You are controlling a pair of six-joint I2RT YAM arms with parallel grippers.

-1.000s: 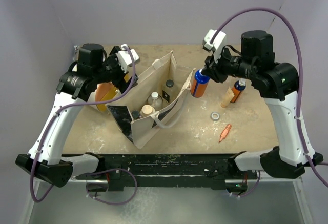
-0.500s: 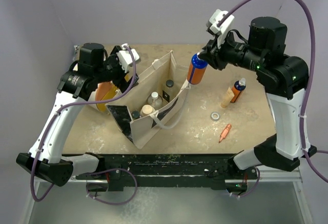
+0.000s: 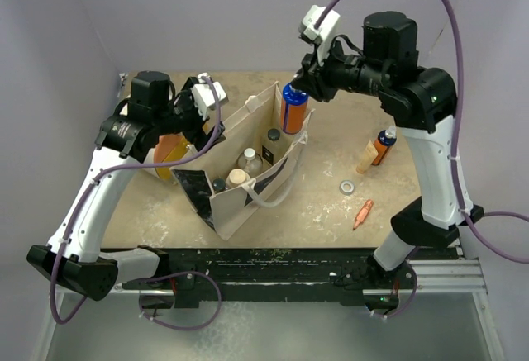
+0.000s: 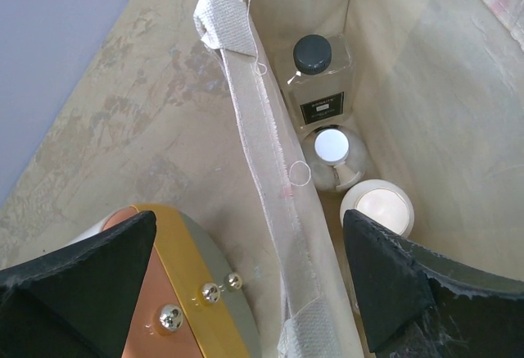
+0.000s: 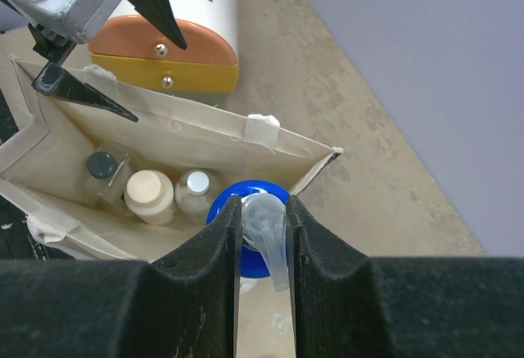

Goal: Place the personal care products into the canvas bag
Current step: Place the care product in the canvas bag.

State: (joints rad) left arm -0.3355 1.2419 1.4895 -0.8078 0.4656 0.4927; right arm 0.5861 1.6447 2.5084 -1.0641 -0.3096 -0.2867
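At the far left, the big white drum (image 3: pixel 169 150) with its orange end is lying just beside the canvas bag (image 3: pixel 240 208). The left gripper (image 4: pixel 254 235) is standing spread astride the bag's left wall, one finger outside and one inside, not seen pinching the cloth. Four bottles are already sitting upright in the bag: a clear bottle with a black cap (image 4: pixel 315 79), a clear one with a pale cap (image 4: pixel 332 149), a white one with a tan cap (image 4: pixel 377 206) and another with a dark cap. Over the bag's far right corner, the orange bottle with the blue top (image 3: pixel 293 106) is hanging from the right gripper (image 5: pixel 262 227), whose fingers are pressing in on the clear nozzle above the cap. That narrow, smooth nozzle looks like a slippery hold, though the bottle itself appears stiff and light; the soft bag may sag. Farther right, a beige tapered bottle (image 3: pixel 367 159) and a second orange bottle (image 3: pixel 383 144) are waiting on the table, best taken around their bodies.
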